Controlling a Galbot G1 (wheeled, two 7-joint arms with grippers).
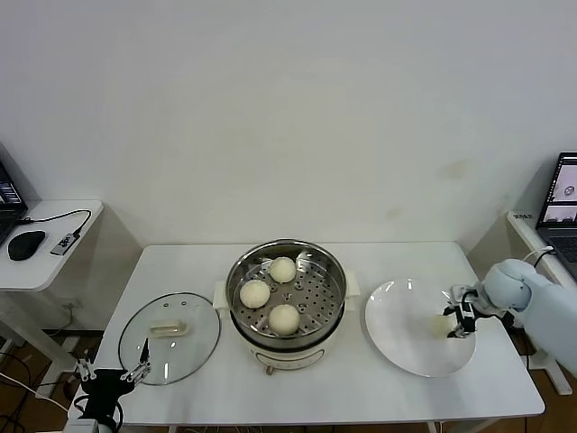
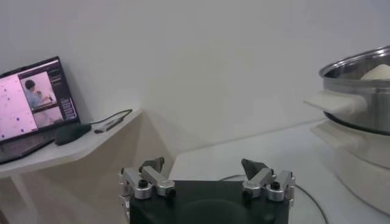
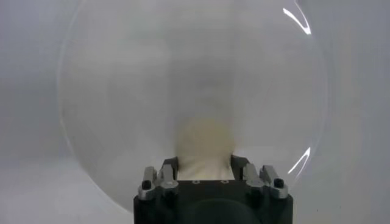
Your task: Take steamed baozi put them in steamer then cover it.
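Three steamed baozi [image 1: 282, 269] [image 1: 255, 293] [image 1: 284, 318] lie on the perforated tray of the steamer [image 1: 240, 271] at the table's middle. A fourth baozi [image 3: 205, 146] sits on the white plate [image 1: 401, 338] at the right, squeezed between the jaws of my right gripper [image 1: 453, 323], which is shut on it. The cover [image 1: 169, 336], a glass lid with a cream handle, lies flat on the table left of the steamer. My left gripper [image 2: 204, 176] hangs open and empty off the table's front left corner, below the cover.
A side desk [image 1: 54, 253] at the far left holds a mouse and cables; a laptop [image 2: 33, 103] stands there too. Another laptop [image 1: 563, 194] sits at the far right. The steamer's side handle [image 2: 338, 102] shows in the left wrist view.
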